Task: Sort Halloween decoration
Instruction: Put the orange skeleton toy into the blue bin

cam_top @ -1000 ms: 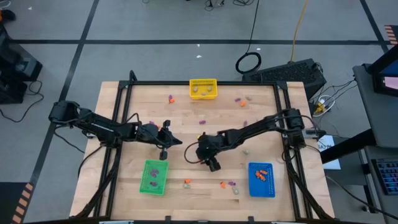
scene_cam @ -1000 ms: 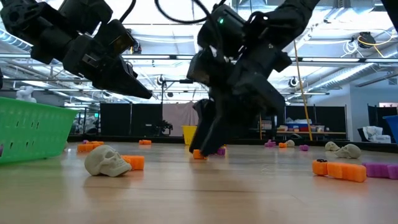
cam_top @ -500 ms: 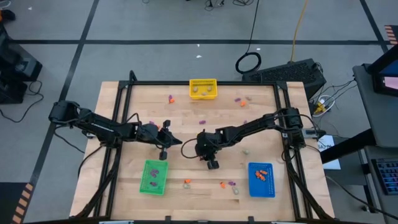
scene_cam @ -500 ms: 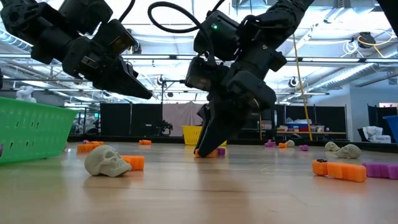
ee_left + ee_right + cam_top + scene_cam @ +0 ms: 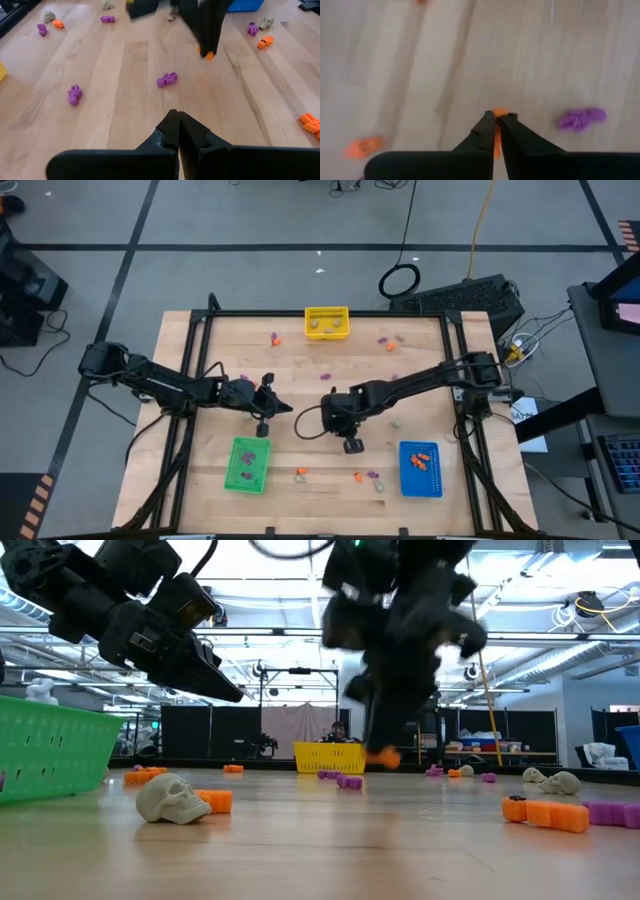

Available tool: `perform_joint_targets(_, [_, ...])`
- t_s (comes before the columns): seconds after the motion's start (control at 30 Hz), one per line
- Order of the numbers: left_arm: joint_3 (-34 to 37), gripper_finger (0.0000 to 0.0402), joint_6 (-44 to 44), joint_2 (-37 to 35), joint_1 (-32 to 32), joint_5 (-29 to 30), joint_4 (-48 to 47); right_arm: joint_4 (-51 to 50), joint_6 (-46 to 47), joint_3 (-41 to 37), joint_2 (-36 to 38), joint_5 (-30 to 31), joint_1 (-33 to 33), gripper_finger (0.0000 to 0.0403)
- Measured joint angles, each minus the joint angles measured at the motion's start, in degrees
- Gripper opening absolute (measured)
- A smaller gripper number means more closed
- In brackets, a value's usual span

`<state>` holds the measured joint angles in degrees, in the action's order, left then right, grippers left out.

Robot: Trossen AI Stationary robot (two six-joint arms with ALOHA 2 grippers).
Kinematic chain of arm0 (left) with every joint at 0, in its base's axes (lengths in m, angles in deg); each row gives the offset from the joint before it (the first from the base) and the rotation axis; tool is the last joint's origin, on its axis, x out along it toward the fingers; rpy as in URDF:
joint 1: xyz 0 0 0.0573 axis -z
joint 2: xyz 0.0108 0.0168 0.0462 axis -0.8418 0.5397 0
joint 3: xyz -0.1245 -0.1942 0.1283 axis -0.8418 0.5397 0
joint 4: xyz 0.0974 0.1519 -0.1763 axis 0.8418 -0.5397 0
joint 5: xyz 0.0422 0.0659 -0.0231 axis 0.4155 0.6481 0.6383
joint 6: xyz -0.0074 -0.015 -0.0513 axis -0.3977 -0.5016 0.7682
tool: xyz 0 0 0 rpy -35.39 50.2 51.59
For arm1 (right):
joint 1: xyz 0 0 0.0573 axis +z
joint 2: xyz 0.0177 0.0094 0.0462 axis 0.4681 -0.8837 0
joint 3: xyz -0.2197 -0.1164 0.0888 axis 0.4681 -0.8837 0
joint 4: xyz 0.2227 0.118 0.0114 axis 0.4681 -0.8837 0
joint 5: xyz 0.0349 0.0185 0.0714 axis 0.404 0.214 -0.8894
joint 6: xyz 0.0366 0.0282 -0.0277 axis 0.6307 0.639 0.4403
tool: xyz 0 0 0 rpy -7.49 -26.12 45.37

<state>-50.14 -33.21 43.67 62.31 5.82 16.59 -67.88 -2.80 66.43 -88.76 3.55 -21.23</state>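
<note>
Tiny orange, purple and pale skull trinkets lie scattered on the wooden table (image 5: 300, 360): a skull (image 5: 172, 798) with an orange piece (image 5: 212, 801) beside it, and purple ones (image 5: 167, 79). My right gripper (image 5: 352, 445) hangs over the table's middle, fingers down, shut on an orange trinket (image 5: 383, 757). My left gripper (image 5: 287, 409) is shut with nothing in it and hovers to the left of the right gripper, over the bare table beyond the green bin (image 5: 247, 464). My right gripper pinches the small orange trinket (image 5: 497, 116) between its two fingertips. The fingers come from above and point down. The trinket sits at their free ends (image 5: 383, 757), lifted clear of the table.
A yellow bin (image 5: 327, 323) stands at the far edge, a blue bin (image 5: 421, 468) at the near right with orange pieces inside, and the green bin at the near left holds purple ones. Loose trinkets lie between the green and blue bins (image 5: 366, 476) and near the far edge (image 5: 390, 343).
My right gripper stood open on the table around an orange trinket. It has shut on the trinket, then risen and gone a little toward the table's right edge. The trinket is now lifted clear of the table.
</note>
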Motion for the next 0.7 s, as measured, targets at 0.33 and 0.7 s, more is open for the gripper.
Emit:
perform_joint_targets(0.33, [0.0,0.0002,0.2,0.0,0.0,0.1,0.4,-17.8,19.6,0.0,12.0,0.0,8.6,0.0008])
perform_joint_targets(0.7, [0.0,0.0002,0.4,0.0,0.0,0.1,0.4,-32.9,42.9,-3.8,15.8,-1.7,19.5,0.0006])
